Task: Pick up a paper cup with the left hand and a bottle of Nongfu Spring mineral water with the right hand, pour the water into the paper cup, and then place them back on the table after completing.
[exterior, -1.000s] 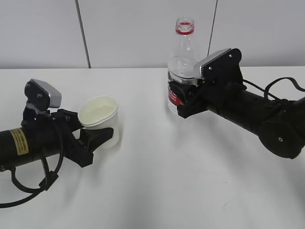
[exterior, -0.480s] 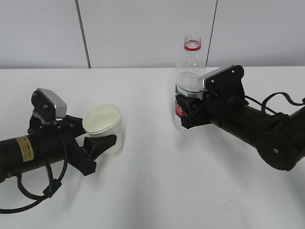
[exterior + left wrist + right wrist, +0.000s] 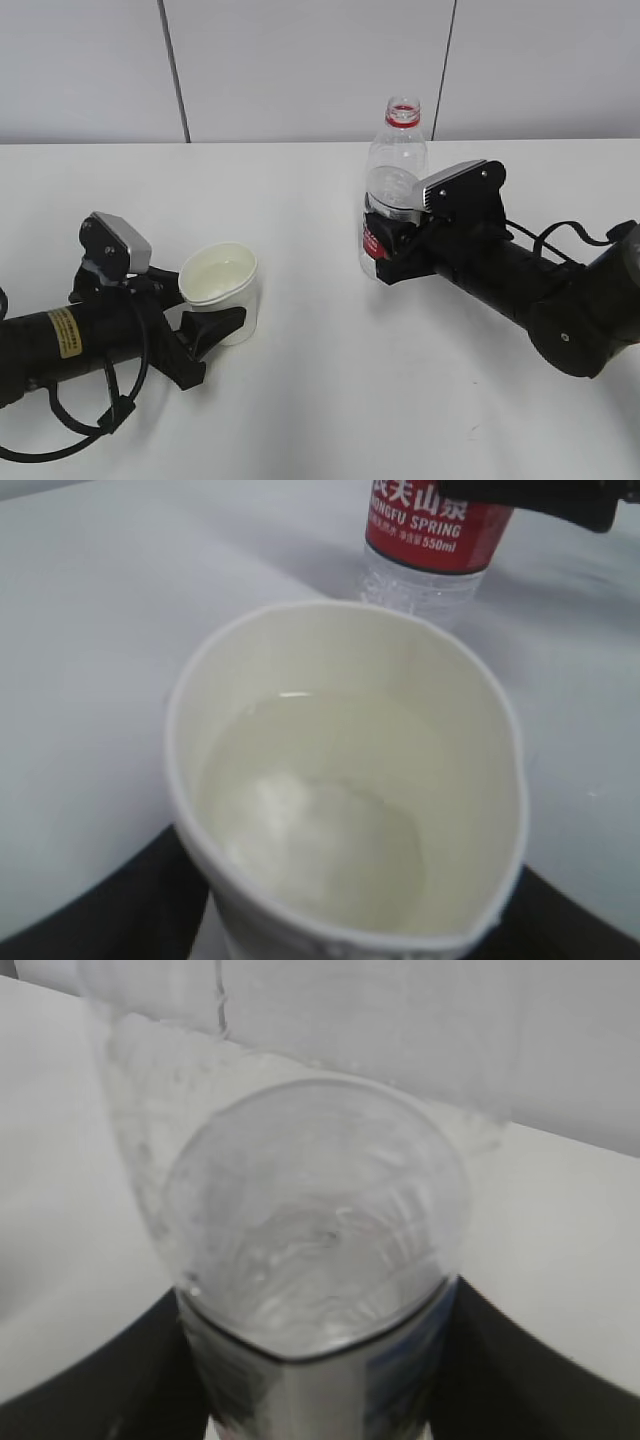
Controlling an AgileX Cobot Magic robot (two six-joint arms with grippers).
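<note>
Both arms are lowering since a second ago; the paper cup (image 3: 222,291), holding water (image 3: 320,810) and pinched in the left hand's gripper (image 3: 205,322), is now sitting at or just above the surface (image 3: 330,400); the uncapped bottle (image 3: 393,185) is coming down upright, pinched in the right hand's gripper (image 3: 392,245); pouring looks done, release remains; its red label is reading "NONGFU SPRING 550ml".

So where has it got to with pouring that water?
Pouring looks done: the paper cup holds water and the uncapped bottle stands upright. Both are low, at or near the table, with each arm's jaws gripping. Left: letting go and backing away.
</note>
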